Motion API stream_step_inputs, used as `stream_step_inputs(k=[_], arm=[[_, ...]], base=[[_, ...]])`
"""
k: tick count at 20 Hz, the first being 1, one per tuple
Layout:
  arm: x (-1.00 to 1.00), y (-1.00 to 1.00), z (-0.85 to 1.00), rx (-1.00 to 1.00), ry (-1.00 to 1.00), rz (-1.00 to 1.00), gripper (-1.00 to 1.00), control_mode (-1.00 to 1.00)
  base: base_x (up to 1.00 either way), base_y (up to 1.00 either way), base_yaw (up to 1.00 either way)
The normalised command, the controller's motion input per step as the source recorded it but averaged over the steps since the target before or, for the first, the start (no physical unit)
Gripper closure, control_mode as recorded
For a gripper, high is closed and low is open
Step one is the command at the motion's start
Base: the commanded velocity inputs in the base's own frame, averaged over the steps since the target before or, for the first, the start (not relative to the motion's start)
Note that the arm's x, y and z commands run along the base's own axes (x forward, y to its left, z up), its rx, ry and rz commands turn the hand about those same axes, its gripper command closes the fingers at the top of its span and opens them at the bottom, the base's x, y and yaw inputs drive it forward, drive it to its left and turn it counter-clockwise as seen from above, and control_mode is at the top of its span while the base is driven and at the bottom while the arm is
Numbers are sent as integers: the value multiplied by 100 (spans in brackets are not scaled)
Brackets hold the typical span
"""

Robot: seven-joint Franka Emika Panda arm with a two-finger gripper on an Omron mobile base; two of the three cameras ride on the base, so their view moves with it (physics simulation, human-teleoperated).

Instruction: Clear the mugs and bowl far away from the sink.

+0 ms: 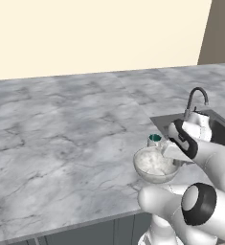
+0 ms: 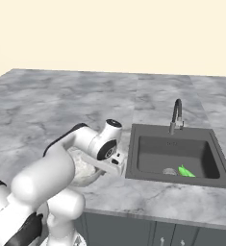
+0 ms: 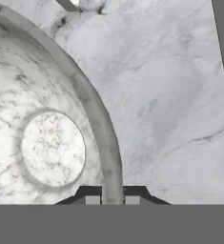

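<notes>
Left base view, taken from left to right: a wide stretch of grey marbled counter [image 1: 61,124] lies bare, then near its front edge stands the marbled bowl [image 1: 154,165], with the teal-lined mug [image 1: 154,139] just behind it, between the bowl and the near corner of the sink [image 1: 219,129]. The gripper [image 1: 174,154] comes down over the bowl's right side, and the curved faucet [image 1: 196,98] rises at the back of the basin.

Right base view: the arm covers most of the bowl [image 2: 83,170], which shows only as a pale curve under the wrist, just left of the sink [image 2: 174,156]. A small green object [image 2: 185,171] lies on the basin floor near the drain, and the faucet [image 2: 176,115] stands behind.

Hand view: the bowl [image 3: 46,143] takes the left half, its flat round bottom visible, and its rim runs down between the two dark fingertips. The gripper [image 3: 112,198] is clamped on that rim, one finger inside and one outside. At the top edge a sliver of a mug [image 3: 70,4] shows, touching nothing.
</notes>
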Motion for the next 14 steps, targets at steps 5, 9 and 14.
stream_step_inputs(k=[5, 9, 14], arm=[[-82, 4, 93, 9, 1, -24, 100, -100], [-41, 20, 88, 0, -3, -57, 100, -100], [-41, 15, 55, 0, 0, -77, 100, -100]], base=[[0, 0, 0], [0, 0, 0], [0, 0, 0]])
